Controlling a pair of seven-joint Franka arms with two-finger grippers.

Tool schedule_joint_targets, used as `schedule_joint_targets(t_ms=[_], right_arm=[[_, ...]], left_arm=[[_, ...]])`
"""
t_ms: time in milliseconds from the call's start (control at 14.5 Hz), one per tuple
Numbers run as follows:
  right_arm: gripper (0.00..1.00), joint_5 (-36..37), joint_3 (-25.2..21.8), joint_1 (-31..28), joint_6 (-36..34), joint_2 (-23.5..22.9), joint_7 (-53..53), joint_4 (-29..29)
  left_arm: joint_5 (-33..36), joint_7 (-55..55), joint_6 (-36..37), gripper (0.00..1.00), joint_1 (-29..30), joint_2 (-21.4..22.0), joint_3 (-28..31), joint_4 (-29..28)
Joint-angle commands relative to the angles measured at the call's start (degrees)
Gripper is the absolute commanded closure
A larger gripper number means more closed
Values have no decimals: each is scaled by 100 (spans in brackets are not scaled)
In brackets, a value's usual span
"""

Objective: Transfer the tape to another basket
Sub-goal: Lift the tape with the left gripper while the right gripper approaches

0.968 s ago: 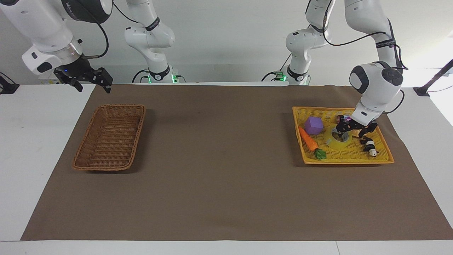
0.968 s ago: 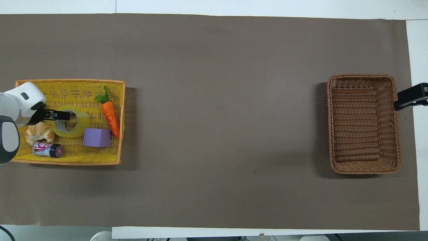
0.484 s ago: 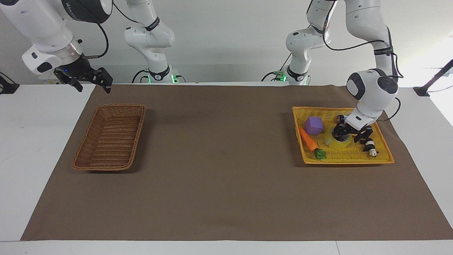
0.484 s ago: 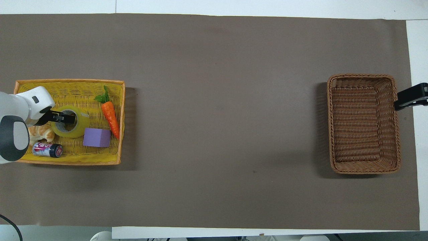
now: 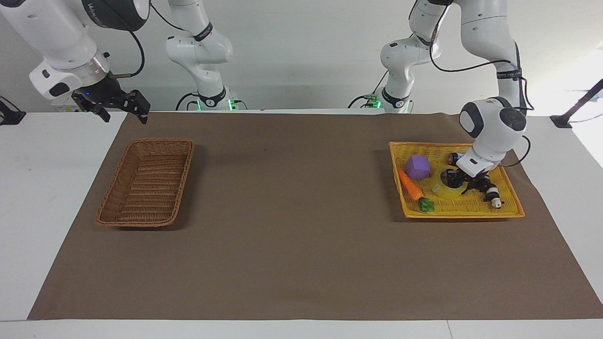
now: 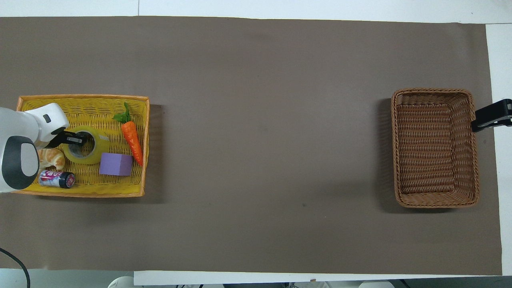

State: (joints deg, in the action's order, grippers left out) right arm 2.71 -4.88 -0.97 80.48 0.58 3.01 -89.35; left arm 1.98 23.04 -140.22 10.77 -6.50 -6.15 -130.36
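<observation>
Change since a second ago: left gripper [image 5: 464, 181] lowered from just above the tape [image 5: 445, 187] to down at it, wrist swung in over the yellow basket [image 5: 511, 209]; right gripper [image 5: 121, 107] unmoved.
Tape: lying flat inside the yellow basket, hole upward, between the purple cube [image 6: 116, 165] and the croissant [image 6: 51, 158].
Left gripper: one finger reaching into the tape's core, the other hidden by the wrist; grip on the roll not readable.
Left arm pose: forearm coming steeply down, white wrist bent over the basket's end nearest the table's end.
Crowding at the tape: cube just beside it; carrot [image 6: 132, 137] near, along the basket's inner short edge; can [image 6: 57, 179] near the rim closest to the robots.
Brown basket [image 6: 435, 203]: at the right arm's end of the table, well apart from the yellow one.
Open room: wide bare brown mat [image 5: 292, 226] between the two baskets.
Right gripper: waiting, fingers spread, up beside the brown basket's outer rim.
</observation>
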Motion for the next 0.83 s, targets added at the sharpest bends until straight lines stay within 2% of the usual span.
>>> schedule_joint_targets(t_ms=[0, 69, 207, 346, 415, 622, 761], right_arm=[[0, 27, 14, -8, -23, 109, 130, -117], [0, 27, 14, -8, -23, 118, 130, -117], [0, 27, 14, -8, -23, 118, 130, -117], [0, 27, 14, -8, -23, 109, 130, -117], [0, 27, 14, -8, -23, 118, 130, -117], [0, 27, 14, -8, -23, 118, 130, -117], [0, 27, 14, -8, -23, 109, 130, -117]], left_arm=[[66, 8, 957, 100, -40, -18, -27, 842], [22, -70, 1518, 100, -110, -18, -62, 1307], [-31, -883, 2530, 100, -713, -35, -62, 2055], [-223, -1920, 3086, 100, -1512, -18, -62, 2356], [-442, -2456, 3228, 100, -1978, 34, -71, 2366], [-1794, -3776, 3001, 100, -3139, 44, -71, 2444], [-1877, -4428, 2913, 100, -3772, 35, -79, 2568]])
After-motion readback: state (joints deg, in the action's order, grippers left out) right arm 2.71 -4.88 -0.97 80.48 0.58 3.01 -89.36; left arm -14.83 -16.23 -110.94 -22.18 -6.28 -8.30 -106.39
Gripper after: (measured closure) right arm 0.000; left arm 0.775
